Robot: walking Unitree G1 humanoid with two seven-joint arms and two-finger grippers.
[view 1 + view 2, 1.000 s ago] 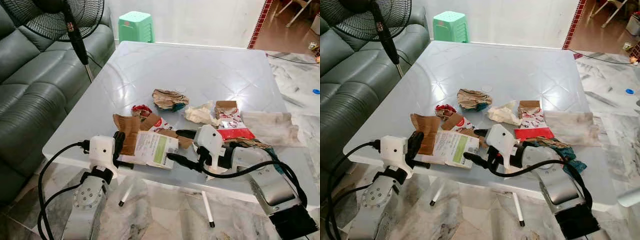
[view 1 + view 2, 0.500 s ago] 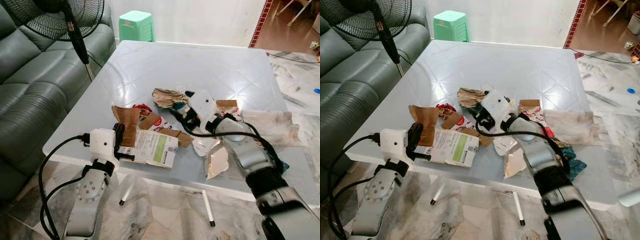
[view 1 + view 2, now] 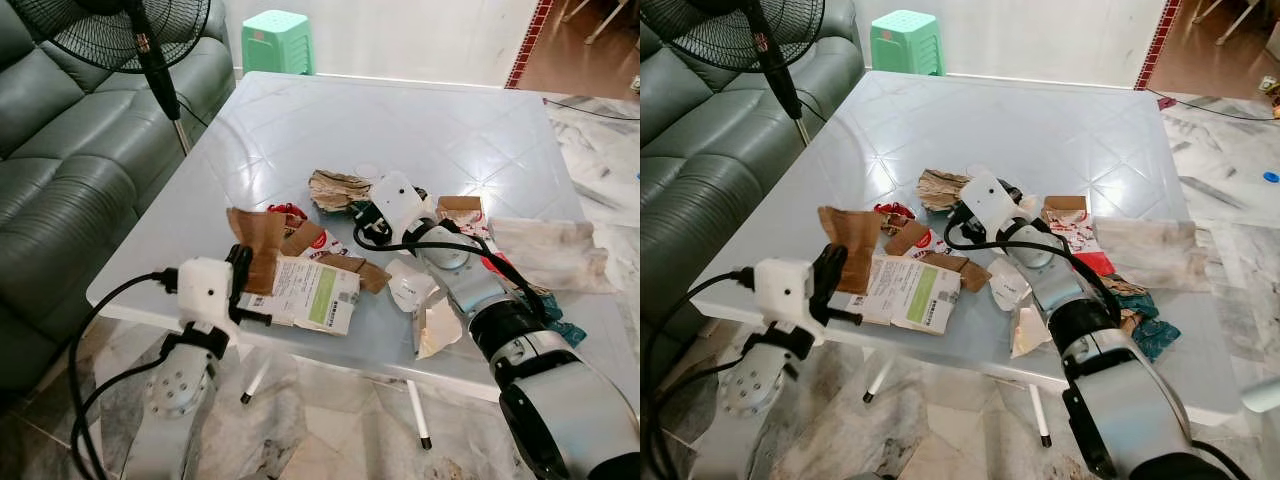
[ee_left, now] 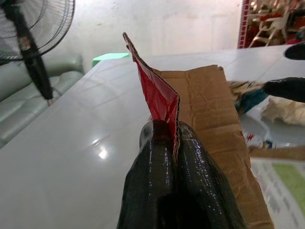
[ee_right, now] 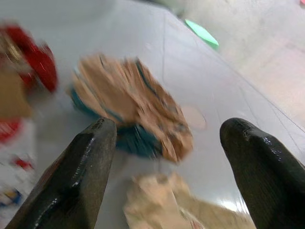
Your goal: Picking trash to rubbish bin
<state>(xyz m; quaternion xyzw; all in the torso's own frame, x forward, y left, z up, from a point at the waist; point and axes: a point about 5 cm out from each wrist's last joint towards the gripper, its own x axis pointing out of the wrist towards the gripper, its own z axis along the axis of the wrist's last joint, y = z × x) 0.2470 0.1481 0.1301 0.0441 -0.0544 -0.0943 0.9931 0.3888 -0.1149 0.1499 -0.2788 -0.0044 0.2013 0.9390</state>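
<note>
Trash lay scattered over the near half of the white counter (image 3: 300, 120): a crumpled brown-and-teal wrapper (image 3: 335, 190), a printed paper with a green patch (image 3: 310, 295), a red-and-white packet (image 3: 1075, 235) and a soiled paper bag (image 3: 550, 253) to the right. The left claw (image 3: 241, 290) sat at the counter's near edge, its two black fingers (image 4: 190, 167) pressed together on a brown cardboard piece (image 4: 209, 114) that stood up from them. The head views showed only the brown side of that piece; the left wrist view revealed a red inner face and how tightly the fingertips pinched its edge. The right claw (image 5: 167, 157) reached over the middle of the counter, fingers spread wide, with the crumpled wrapper lying on the surface between and just beyond the tips. From the head the right arm's white wrist housing (image 3: 395, 200) hid those fingers, so their spread was told by the blurred right wrist view and the left wrist view. A standing fan (image 3: 140, 40) and a grey sofa (image 3: 60, 170) were on the left, and a green stool (image 3: 277, 40) stood beyond the counter.
</note>
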